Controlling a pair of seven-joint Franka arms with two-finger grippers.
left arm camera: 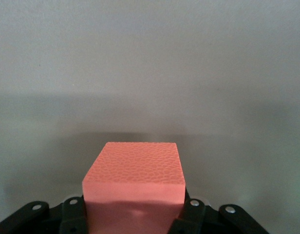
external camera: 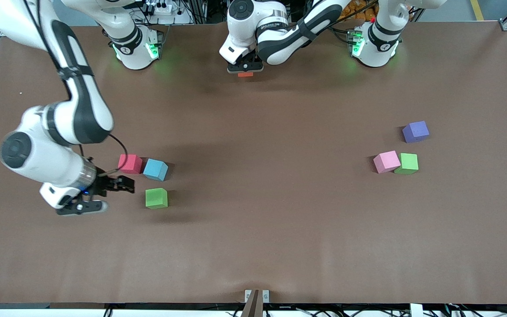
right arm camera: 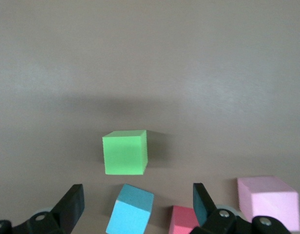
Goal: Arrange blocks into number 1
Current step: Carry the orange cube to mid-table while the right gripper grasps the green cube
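Your right gripper (external camera: 112,193), jaws wide and empty, hung beside the green block (external camera: 156,198) toward the right arm's end of the table, while your left gripper (external camera: 245,69) clamped the orange block (external camera: 245,74) between the bases.

Both arms wear glossy white shells with black bands at the joints and round grey-black caps on the elbows. Green lights glow on the two white bases. A thin black cable runs along the right arm to its wrist. The right gripper (external camera: 113,193) has black fingers; small silver screws, seemingly, dot the left gripper (left arm camera: 133,214).
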